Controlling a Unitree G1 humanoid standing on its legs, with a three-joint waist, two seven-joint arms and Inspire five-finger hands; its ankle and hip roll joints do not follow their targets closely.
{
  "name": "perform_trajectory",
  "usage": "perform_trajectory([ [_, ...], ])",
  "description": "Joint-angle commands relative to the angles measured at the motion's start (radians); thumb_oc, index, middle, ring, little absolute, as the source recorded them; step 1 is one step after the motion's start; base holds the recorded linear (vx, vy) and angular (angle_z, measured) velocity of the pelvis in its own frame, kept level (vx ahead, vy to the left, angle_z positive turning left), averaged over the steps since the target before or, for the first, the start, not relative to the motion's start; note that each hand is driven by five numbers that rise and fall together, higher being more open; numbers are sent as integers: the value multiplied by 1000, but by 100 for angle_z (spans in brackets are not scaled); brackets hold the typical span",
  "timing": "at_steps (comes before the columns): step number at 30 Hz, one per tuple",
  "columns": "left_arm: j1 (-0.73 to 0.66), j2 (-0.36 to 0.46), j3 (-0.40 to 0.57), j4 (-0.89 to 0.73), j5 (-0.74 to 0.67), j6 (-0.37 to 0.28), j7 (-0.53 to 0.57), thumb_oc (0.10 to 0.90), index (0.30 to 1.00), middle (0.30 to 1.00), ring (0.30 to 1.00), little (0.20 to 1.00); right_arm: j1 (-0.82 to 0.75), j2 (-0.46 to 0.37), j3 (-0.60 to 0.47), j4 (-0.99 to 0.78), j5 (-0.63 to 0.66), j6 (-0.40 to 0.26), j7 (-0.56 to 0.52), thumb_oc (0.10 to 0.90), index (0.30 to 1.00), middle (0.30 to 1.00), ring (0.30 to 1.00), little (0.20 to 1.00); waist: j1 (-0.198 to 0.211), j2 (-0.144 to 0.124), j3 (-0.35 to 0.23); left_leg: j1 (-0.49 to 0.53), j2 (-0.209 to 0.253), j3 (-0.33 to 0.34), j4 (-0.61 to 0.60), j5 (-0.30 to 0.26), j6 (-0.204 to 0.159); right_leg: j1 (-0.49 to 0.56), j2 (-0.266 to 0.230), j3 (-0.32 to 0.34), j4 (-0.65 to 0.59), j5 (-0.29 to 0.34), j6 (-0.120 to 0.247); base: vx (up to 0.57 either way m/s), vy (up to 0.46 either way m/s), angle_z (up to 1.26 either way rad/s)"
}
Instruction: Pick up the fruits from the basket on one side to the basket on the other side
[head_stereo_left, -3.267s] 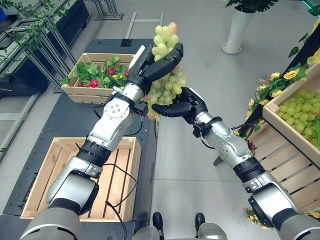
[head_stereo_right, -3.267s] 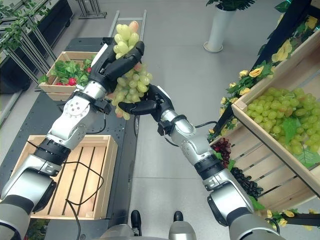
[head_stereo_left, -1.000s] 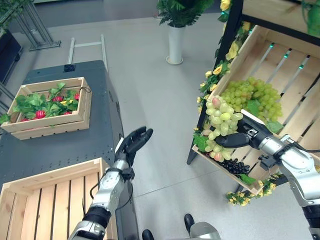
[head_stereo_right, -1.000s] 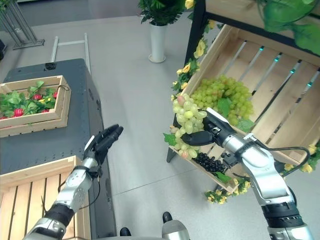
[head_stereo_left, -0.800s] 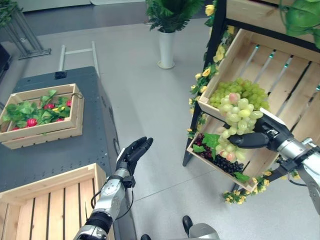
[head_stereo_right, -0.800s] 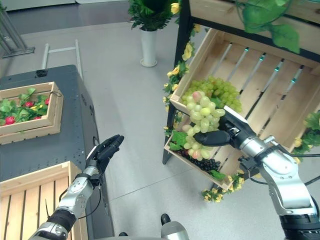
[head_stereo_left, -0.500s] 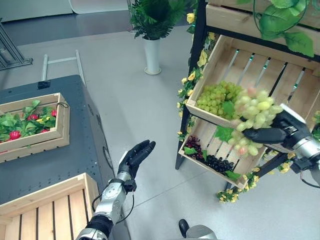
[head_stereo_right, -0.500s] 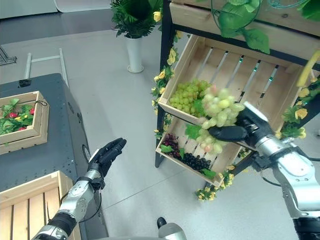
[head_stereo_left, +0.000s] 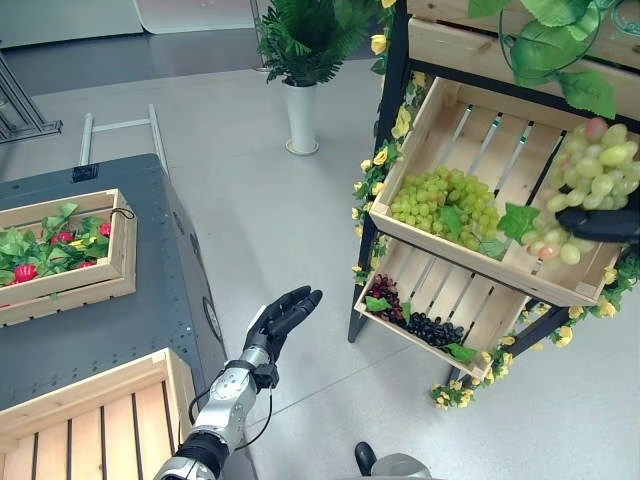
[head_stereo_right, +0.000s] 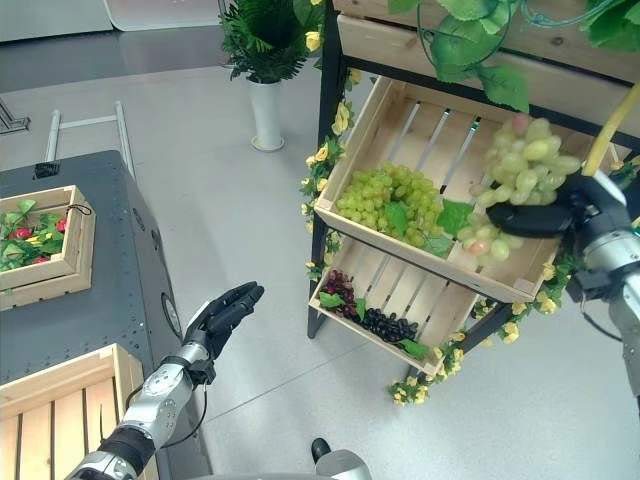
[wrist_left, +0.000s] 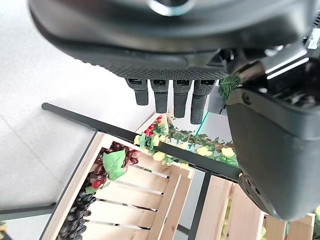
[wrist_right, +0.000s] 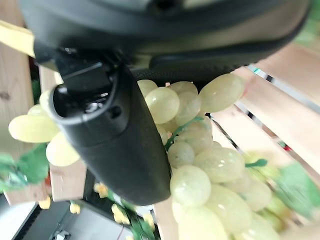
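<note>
My right hand (head_stereo_right: 575, 213) is shut on a bunch of green grapes (head_stereo_right: 520, 165), held up over the front right corner of the upper wooden crate (head_stereo_right: 418, 135) on the shelf rack. Close up, the grapes (wrist_right: 200, 165) press against its thumb. That crate holds another heap of green grapes (head_stereo_right: 385, 203) at its lower left. My left hand (head_stereo_left: 283, 316) hangs open over the floor beside the dark table (head_stereo_left: 110, 330), holding nothing; its fingers (wrist_left: 170, 97) are straight.
The lower shelf crate (head_stereo_right: 390, 295) holds dark grapes (head_stereo_right: 378, 322). On the dark table stand a crate of leaves and red fruit (head_stereo_left: 55, 250) and an empty slatted crate (head_stereo_left: 80, 430). A potted plant in a white vase (head_stereo_left: 302, 110) stands behind. Bare floor lies between table and rack.
The right hand has carried the grape bunch up and to the right, from beside the dark table to above the upper crate's corner. The camera has swung right. The left hand has opened.
</note>
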Motion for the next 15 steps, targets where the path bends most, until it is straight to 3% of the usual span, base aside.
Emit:
perform_trajectory([
  [1, -47, 47, -20, -38, -5, -73, -32, 800, 900, 900, 900, 900, -246, -116, -24, 98, 51, -99, -60, 400, 300, 300, 300, 300, 80, -16, -72, 25, -47, -58, 17, -166, 28, 11, 110, -5, 3, -35, -27, 0, 0, 0],
  [9, -50, 49, -18, -36, -16, -73, -38, 800, 900, 900, 900, 900, -346, -150, 102, 294, -51, -62, -28, 400, 300, 300, 300, 300, 107, -21, -67, 19, -48, -72, 13, -160, 26, 9, 106, -27, 2, -36, -29, -2, 1, 4],
  [15, -63, 44, -17, -37, -13, -67, -40, 800, 900, 900, 900, 900, -367, -126, 175, 377, -121, -28, 4, 400, 300, 300, 300, 300, 120, -23, -57, 20, -48, -79, 12, -159, 25, 11, 101, -40, 3, -37, -31, -3, 6, 2],
])
